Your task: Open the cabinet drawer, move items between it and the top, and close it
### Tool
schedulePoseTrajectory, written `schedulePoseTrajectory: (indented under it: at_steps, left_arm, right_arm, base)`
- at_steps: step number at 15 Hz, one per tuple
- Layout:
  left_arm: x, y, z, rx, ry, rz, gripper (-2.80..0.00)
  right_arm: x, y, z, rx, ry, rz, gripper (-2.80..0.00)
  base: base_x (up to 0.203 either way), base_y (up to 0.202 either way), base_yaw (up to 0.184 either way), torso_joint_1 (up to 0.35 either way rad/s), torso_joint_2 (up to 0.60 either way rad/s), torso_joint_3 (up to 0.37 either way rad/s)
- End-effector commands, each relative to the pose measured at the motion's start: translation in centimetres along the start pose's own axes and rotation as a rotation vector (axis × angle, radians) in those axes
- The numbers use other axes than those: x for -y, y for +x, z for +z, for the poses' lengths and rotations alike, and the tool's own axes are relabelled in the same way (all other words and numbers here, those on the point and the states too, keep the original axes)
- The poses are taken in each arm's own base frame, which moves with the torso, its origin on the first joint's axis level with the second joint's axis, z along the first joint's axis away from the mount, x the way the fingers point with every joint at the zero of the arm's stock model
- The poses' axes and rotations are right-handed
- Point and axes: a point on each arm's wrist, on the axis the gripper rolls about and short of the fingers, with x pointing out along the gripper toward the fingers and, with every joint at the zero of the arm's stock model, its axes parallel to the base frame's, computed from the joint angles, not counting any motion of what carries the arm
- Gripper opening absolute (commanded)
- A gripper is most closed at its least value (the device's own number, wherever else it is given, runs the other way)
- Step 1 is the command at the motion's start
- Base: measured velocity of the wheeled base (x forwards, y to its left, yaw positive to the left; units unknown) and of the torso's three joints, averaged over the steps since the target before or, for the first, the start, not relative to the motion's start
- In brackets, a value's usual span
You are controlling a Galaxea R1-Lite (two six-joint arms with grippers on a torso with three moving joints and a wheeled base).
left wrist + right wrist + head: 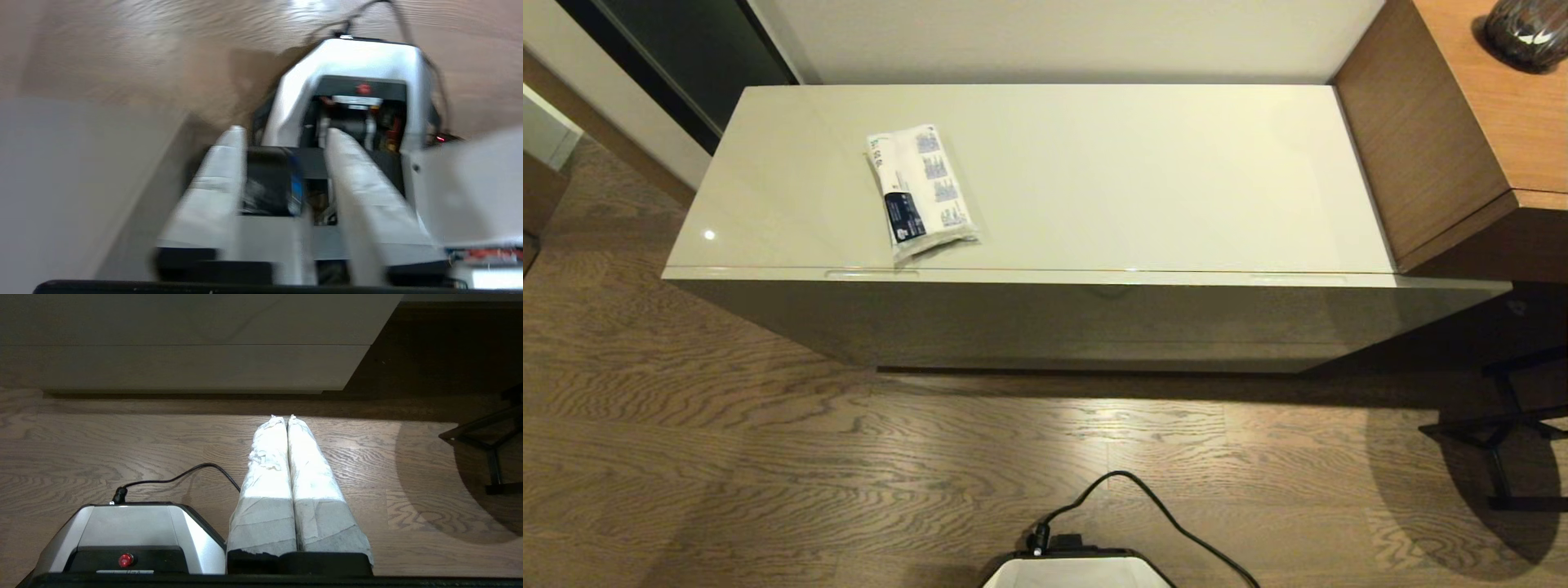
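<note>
The cream-beige top [1135,171] of the cabinet carries a white packet [920,192] with blue and dark print, lying near its front left. The cabinet drawer [1094,318] is shut, its front flush under the top; the right wrist view shows that front [184,318] from low down. Neither arm appears in the head view. My left gripper [284,132] is open with nothing between its white-wrapped fingers and hangs above the robot's base. My right gripper [282,416] is shut and empty, low over the floor, pointing at the cabinet. The slippers are out of view.
A brown wood-grain desk [1462,122] abuts the cabinet's right end, with a dark vase [1527,33] on it. Black stand legs [1503,433] sit on the floor at the right. The robot's base [1078,572] and its black cable [1160,506] lie on the floor before the cabinet.
</note>
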Motion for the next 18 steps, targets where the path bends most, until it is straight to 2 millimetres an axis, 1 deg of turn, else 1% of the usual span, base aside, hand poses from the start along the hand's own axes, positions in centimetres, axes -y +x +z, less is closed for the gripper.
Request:
schedulePoseTrajectory:
  at_steps: [1,4,6,7,9,11,13,16,18]
  left_arm:
    - [-0.2,1.6,-3.4,0.070,0.045,-0.026,0.00]
    - [-0.7,5.6,-3.8,0.149,0.102,-0.009,0.00]
    - [-1.0,8.0,-3.0,0.212,0.142,0.020,0.00]
    - [-1.1,9.0,-2.3,0.203,0.148,0.030,0.00]
    - [-1.2,10.2,-1.7,0.185,0.152,0.044,0.00]
    - [-1.3,10.4,-2.1,0.177,0.156,0.090,-2.80]
    - [-1.5,11.2,-3.1,0.150,0.156,0.101,-2.80]
    - [-1.6,11.5,-2.8,0.113,0.164,0.082,-2.80]
    - [-1.4,11.1,-1.7,0.165,0.167,0.080,-2.80]
  right_arm:
    - [0.0,0.0,0.0,-0.001,0.000,0.000,-2.80]
    - [0.0,0.0,0.0,-0.001,0.000,0.000,-2.80]
    - [0.0,0.0,0.0,-0.001,0.000,0.000,-2.80]
    - [0.0,0.0,0.0,-0.001,0.000,0.000,-2.80]
    - [0.0,0.0,0.0,-0.001,0.000,0.000,-2.80]
    - [0.0,0.0,0.0,-0.001,0.000,0.000,-2.80]
    - [0.0,0.0,0.0,-0.001,0.000,0.000,-2.80]
    - [0.0,0.0,0.0,-0.001,0.000,0.000,-2.80]
    - [0.0,0.0,0.0,-0.001,0.000,0.000,-2.80]
  base:
    - [0.000,0.000,0.000,0.000,0.00,0.000]
    - [0.000,0.000,0.000,0.000,0.00,0.000]
    - [0.000,0.000,0.000,0.000,0.00,0.000]
    - [0.000,0.000,0.000,0.000,0.00,0.000]
    - [0.000,0.000,0.000,0.000,0.00,0.000]
    - [0.000,0.000,0.000,0.000,0.00,0.000]
    - [0.000,0.000,0.000,0.000,0.00,0.000]
    - [0.000,0.000,0.000,0.000,0.00,0.000]
    - [0.000,0.000,0.000,0.000,0.00,0.000]
